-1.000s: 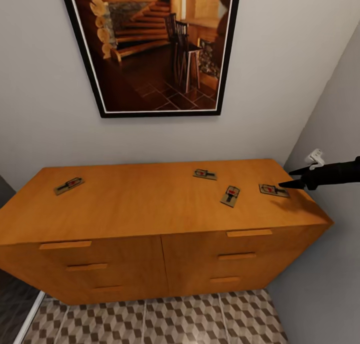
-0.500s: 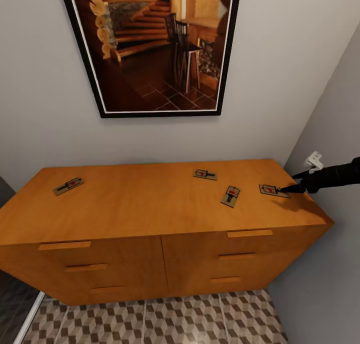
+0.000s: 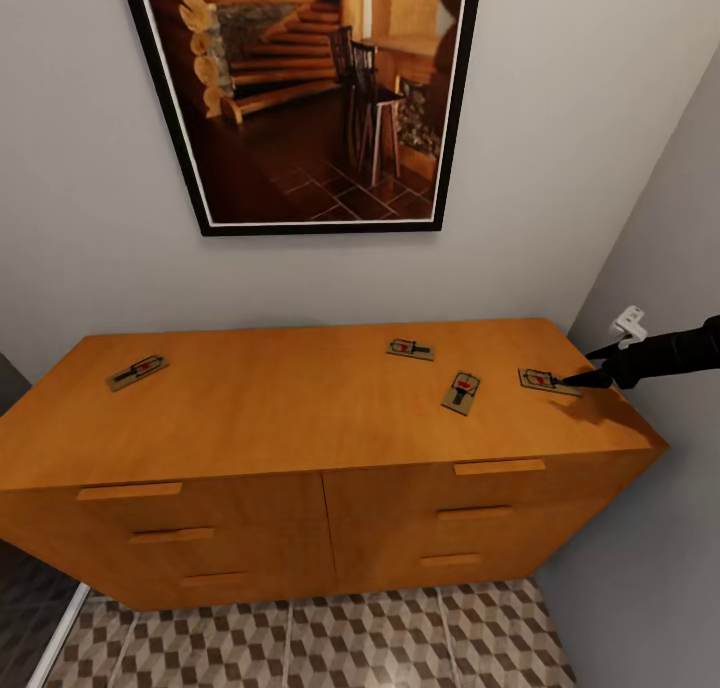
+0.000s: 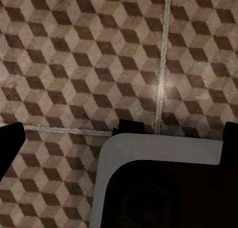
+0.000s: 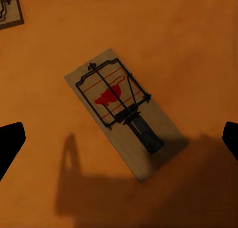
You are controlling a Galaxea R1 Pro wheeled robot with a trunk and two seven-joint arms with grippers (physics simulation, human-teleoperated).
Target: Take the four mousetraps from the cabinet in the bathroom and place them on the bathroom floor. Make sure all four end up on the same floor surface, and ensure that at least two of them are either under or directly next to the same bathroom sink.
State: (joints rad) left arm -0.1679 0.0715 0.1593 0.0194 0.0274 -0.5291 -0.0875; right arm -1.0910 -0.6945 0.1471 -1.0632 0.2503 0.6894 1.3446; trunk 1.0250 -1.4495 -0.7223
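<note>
Orange-brown wood runs across the top of the cabinet [image 3: 300, 408], and all four mousetraps lie flat on it: one far left [image 3: 138, 371], one toward the far edge right of centre [image 3: 410, 349], one nearer the front [image 3: 461, 391], and the rightmost mousetrap [image 3: 548, 380] close to the right end. None has reached the bathroom floor [image 3: 320, 638], whose cube-pattern tiles show below the drawers.

The right gripper [image 3: 592, 364] reaches in from the right, jaws spread wide, its lower tip hovering above the rightmost mousetrap. In the right wrist view that trap [image 5: 126, 111] lies diagonally between the two dark fingertips [image 5: 10, 138], well clear of both, so nothing is held. The left gripper [image 4: 119, 133] hangs over floor tiles, its jaws apart and empty.

Judging from this, the grasp is the risky part. The board is thin and flat against the top, so jaws closing too high would slide over it or nudge it toward the right edge, where it could drop. Its diagonal lie also means the jaws may pinch across corners and twist it loose, and a fingertip pressing the wire spring could tip the board.
</note>
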